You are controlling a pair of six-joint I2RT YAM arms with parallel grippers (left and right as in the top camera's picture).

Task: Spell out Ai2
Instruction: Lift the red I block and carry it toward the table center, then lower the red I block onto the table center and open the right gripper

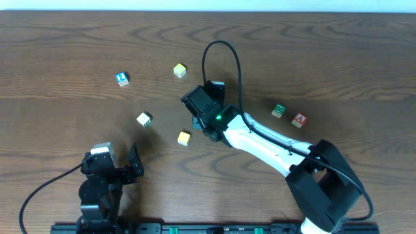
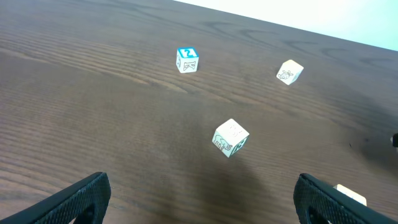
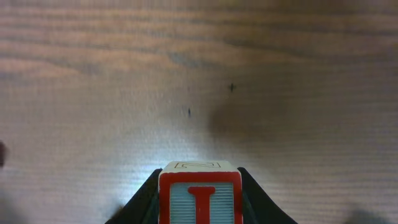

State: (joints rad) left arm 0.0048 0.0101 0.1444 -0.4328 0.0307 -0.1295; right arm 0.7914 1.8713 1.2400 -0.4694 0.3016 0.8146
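Right now the red-framed "I" cube (image 3: 200, 198) sits pinched between the right gripper's (image 3: 199, 208) dark fingers, over the grained wooden table (image 3: 124, 74). The red "A" cube (image 1: 299, 119) lies off right and the blue "2" cube (image 1: 122, 78) far left, while the left gripper (image 2: 208, 205) gapes wide.

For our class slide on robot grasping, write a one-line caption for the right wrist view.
Right gripper clamps the red-framed I cube, wooden table beyond.

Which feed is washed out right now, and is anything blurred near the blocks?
Right wrist view: the table looks pale and washed out, with glare ahead of the red-framed I cube, which reads sharp; a soft shadow lies right of centre. Left wrist view: even light, blue 2 cube legible. Overhead view: even, no glare.
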